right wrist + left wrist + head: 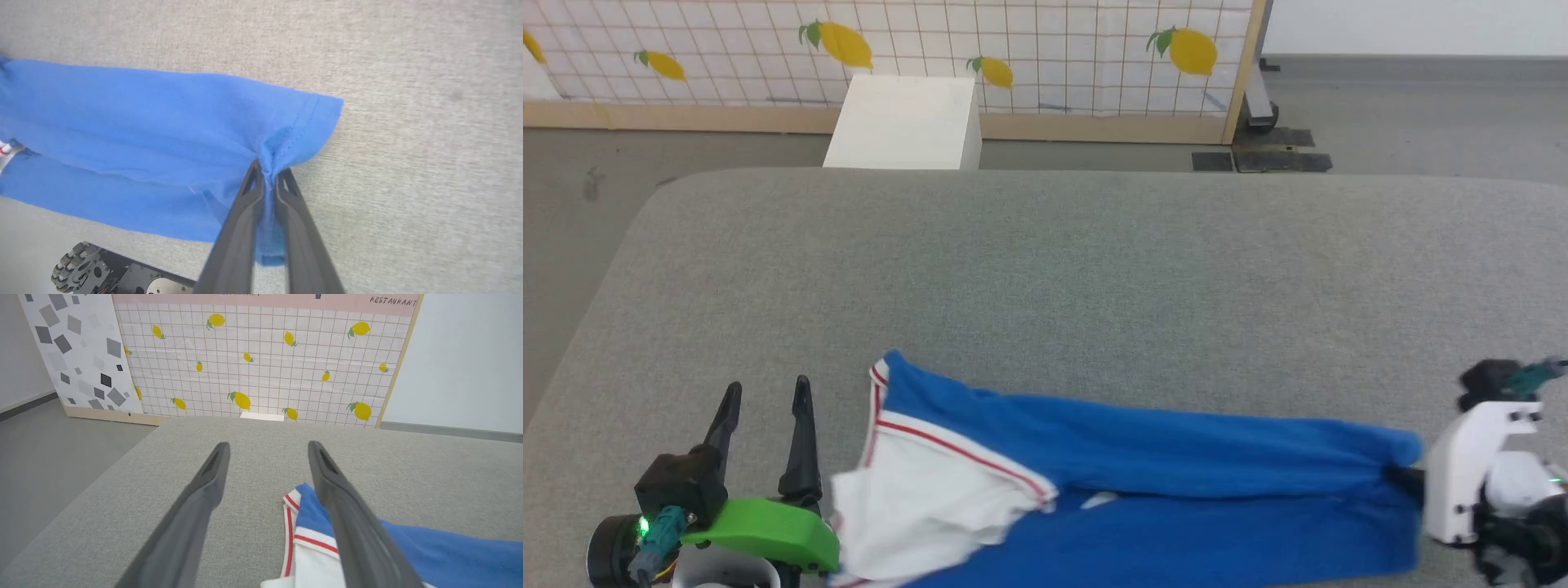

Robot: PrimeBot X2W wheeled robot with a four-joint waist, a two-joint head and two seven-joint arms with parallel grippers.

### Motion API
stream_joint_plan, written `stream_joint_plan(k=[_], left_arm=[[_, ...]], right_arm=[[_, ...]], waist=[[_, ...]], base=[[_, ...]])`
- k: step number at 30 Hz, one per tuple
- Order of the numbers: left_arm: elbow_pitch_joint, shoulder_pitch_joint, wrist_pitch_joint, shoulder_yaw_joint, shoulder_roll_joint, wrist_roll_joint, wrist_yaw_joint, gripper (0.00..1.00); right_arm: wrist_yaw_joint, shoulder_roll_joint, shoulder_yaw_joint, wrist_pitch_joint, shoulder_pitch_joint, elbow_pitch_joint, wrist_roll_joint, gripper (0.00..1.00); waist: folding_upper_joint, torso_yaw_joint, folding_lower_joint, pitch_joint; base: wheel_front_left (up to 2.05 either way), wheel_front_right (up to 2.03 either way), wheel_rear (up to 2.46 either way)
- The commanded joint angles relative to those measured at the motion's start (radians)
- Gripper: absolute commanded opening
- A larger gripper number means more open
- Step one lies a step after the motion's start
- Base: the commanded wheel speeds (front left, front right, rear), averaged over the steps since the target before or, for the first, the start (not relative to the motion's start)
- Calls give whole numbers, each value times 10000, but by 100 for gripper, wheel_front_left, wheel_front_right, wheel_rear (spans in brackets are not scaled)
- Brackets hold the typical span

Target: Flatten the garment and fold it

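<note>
**Item: blue shirt, folded lengthwise, held at one end**

Right pincer (267,169): pressed together on a puckered fold of the hem at the shirt's (1135,441) right-hand end. A tongue of blue cloth runs down between the two fingers.

Shirt: from that pinch the whole body lies toward 9 o'clock. It forms a rumpled band whose long axis runs 3 to 9 across the near edge of the grey padded table (1045,269), with one layer doubled over another. It is not flat, and no print shows.

Far end of the band: a white sleeve (915,498) with red-striped trim, crumpled.

Left pincer (768,392): spread wide, gripping nothing, fingers pointing to 12. The sleeve sits just beside it at its 3 o'clock, and in the left wrist view one finger overlaps the trim. It does not touch.

Assessment: folding under way. The left arm is plainly the nearer one to the sleeve end, so a grip there would let both arms draw the band taut along its axis.

Background, 12 o'clock: white box (907,122), lemon-print screen (1045,49).
</note>
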Motion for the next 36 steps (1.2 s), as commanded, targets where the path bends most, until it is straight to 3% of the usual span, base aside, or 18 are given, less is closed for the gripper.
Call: stream_joint_plan(k=[1, 12, 13, 17, 22, 27, 33, 36], left_arm=[[-49, 126, 39, 30, 64, -92, 57, 100], [-178, 273, 64, 22, 48, -152, 202, 100], [-179, 280, 66, 11, 45, -157, 223, 100], [-126, 313, 126, -29, 52, -215, 197, 100], [-103, 343, 189, -60, 102, -223, 217, 100], [-148, 284, 278, -146, 131, -208, 196, 100], [-203, 109, 434, -322, 140, -155, 138, 100], [-225, -21, 473, -392, 125, -138, 97, 100]], right_arm=[[-15, -198, -215, 73, -140, -41, -77, 0], [-15, -1140, -2608, 677, 116, -228, -489, 0], [-15, -1004, -3233, 987, 203, -371, -519, 0], [-15, -297, -3753, 1656, 204, -576, -55, 0], [-15, 1376, -4115, 3052, 5, -978, 1897, 0], [-15, 2651, -4156, 4100, -61, -1299, 3350, 0], [-15, 3104, -3429, 4276, -87, -1466, 4535, 0], [-15, 3120, -2495, 3769, -209, -1235, 5286, 0]], waist=[[120, -47, 0, -66], [120, -213, 0, -155], [120, -269, 0, -170], [120, -355, 0, -236], [120, -433, 0, -350], [120, -389, 0, -360], [120, -94, 0, -251], [120, 99, 0, -110]], base=[[0, 0, 0], [0, 0, 0], [0, 0, 0], [0, 0, 0], [0, 0, 0], [0, 0, 0], [0, 0, 0], [0, 0, 0]])
